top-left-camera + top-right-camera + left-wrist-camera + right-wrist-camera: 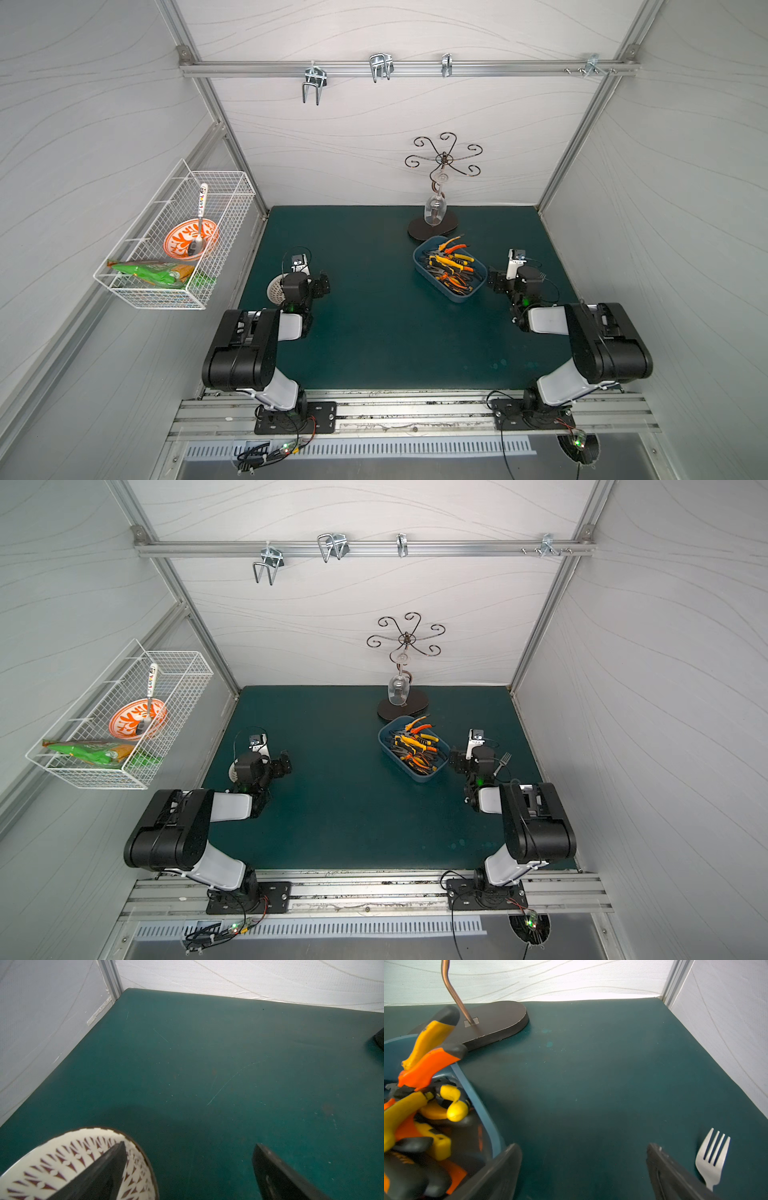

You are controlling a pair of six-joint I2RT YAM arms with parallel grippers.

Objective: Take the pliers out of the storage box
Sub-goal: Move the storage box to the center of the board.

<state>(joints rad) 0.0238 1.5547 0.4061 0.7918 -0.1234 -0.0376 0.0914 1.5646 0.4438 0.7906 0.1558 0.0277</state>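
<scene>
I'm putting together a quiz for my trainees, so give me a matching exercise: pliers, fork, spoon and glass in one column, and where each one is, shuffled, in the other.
1 pliers
2 fork
3 spoon
4 glass

A in the wire basket
B hanging on the metal stand
C in the blue box
D on the table, beside the right gripper

Pairs: 1-C, 2-D, 3-A, 4-B
</scene>
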